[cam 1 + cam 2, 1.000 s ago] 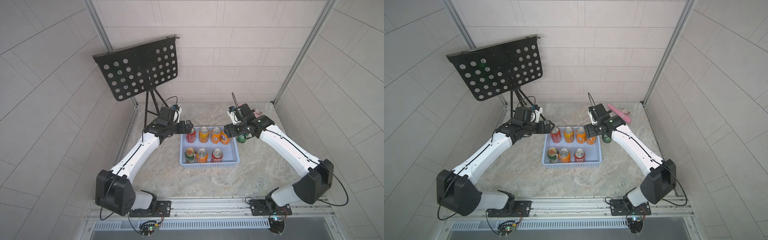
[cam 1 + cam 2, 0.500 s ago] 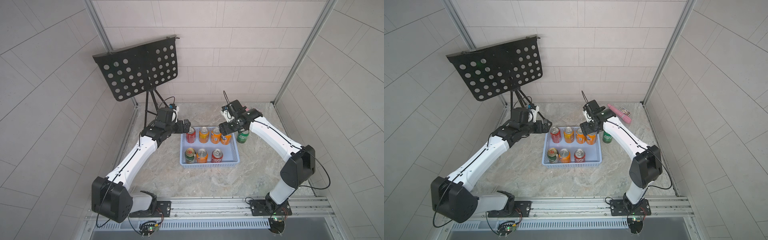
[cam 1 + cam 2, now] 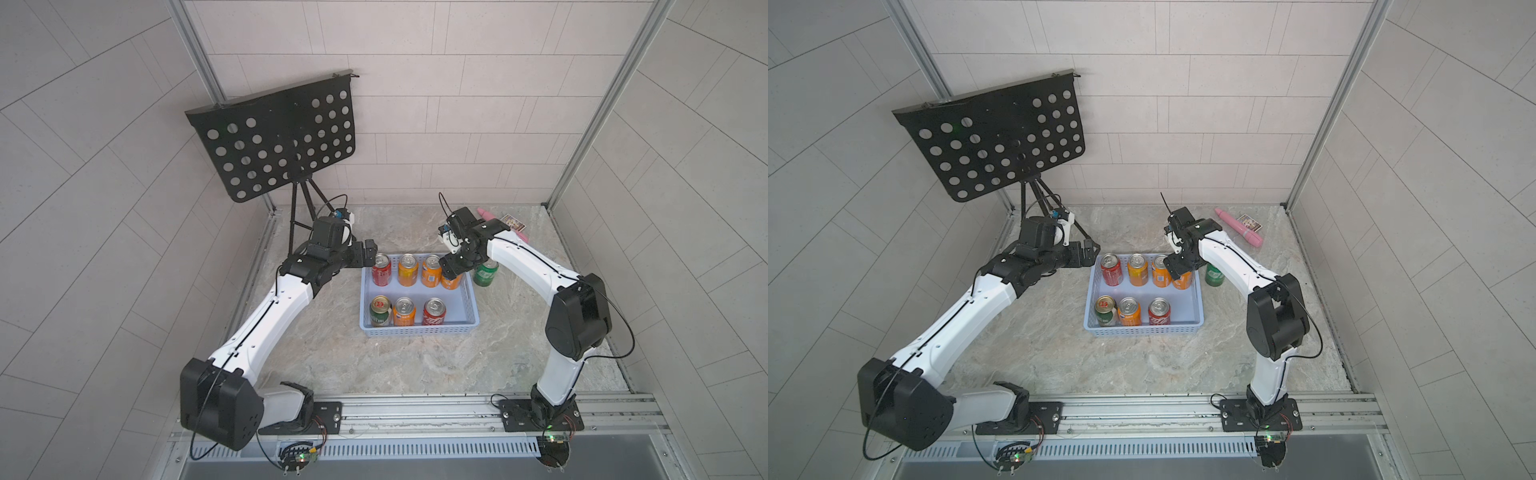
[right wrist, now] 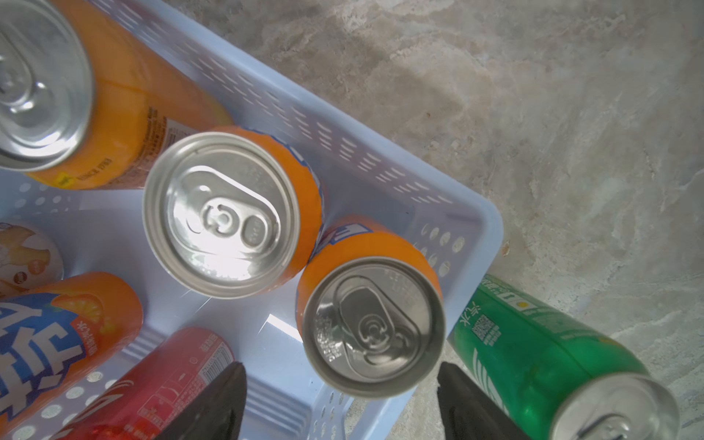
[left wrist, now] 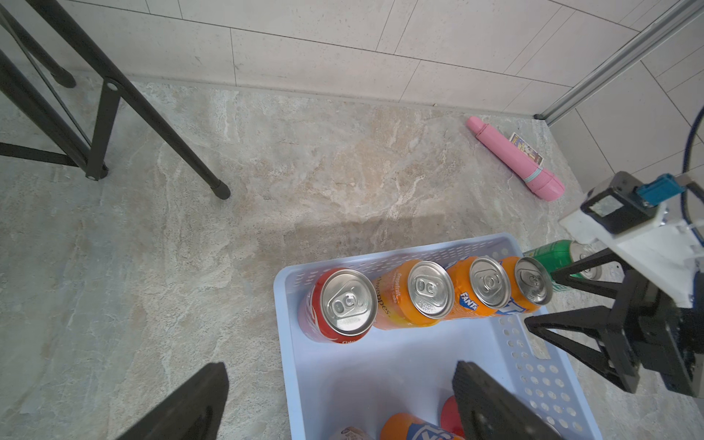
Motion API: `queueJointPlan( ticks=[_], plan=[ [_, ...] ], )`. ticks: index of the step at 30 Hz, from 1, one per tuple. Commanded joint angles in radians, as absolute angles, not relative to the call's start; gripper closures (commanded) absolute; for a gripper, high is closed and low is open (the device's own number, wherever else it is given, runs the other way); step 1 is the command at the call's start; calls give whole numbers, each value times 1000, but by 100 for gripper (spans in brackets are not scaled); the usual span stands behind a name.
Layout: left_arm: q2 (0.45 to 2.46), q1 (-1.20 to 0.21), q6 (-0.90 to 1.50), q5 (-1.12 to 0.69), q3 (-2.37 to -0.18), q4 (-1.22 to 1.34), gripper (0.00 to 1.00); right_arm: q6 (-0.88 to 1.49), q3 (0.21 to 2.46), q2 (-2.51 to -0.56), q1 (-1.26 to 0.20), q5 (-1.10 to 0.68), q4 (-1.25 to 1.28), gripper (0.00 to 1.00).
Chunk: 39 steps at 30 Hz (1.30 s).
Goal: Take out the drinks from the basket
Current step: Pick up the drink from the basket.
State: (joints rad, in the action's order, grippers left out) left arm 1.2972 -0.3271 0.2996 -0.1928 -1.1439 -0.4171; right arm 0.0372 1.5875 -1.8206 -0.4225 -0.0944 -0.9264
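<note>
The light-blue basket (image 3: 419, 330) (image 3: 1144, 330) holds several drinks: a red can (image 3: 381, 270) and three orange cans along the back, and a green-and-gold can (image 3: 380, 311), an orange can (image 3: 404, 311) and a red can (image 3: 434, 311) along the front. A green can (image 3: 485, 272) (image 4: 541, 354) stands on the table, just outside the basket's right wall. My right gripper (image 3: 451, 268) (image 4: 339, 404) is open above the rightmost back orange can (image 4: 375, 327), one finger on each side, gripping nothing. My left gripper (image 3: 370, 257) (image 5: 339, 411) is open and empty at the basket's back left corner, near the red can (image 5: 344, 304).
A black perforated music stand (image 3: 274, 141) rises at the back left, its legs (image 5: 160, 114) close behind my left arm. A pink stick (image 3: 1237, 226) and a small card (image 3: 1250, 222) lie at the back right. Tiled walls close in three sides.
My right gripper has left the green can on the table beside the basket and swung left over the rightmost back orange can. The left arm has barely moved.
</note>
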Motion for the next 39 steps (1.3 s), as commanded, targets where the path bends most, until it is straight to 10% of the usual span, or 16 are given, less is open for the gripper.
queueJointPlan(
  ticks=[1, 21, 39],
  plan=[
    [1306, -323, 310, -209, -1151, -422, 0, 14, 1624, -1861, -420, -30, -943, 19],
    [1284, -324, 323, -226, -1149, -417, 0, 12, 1638, -1928, -414, -49, -917, 30],
    [1269, -324, 330, -235, -1146, -411, 0, 57, 1637, -1895, -413, -34, -929, 69]
  ],
)
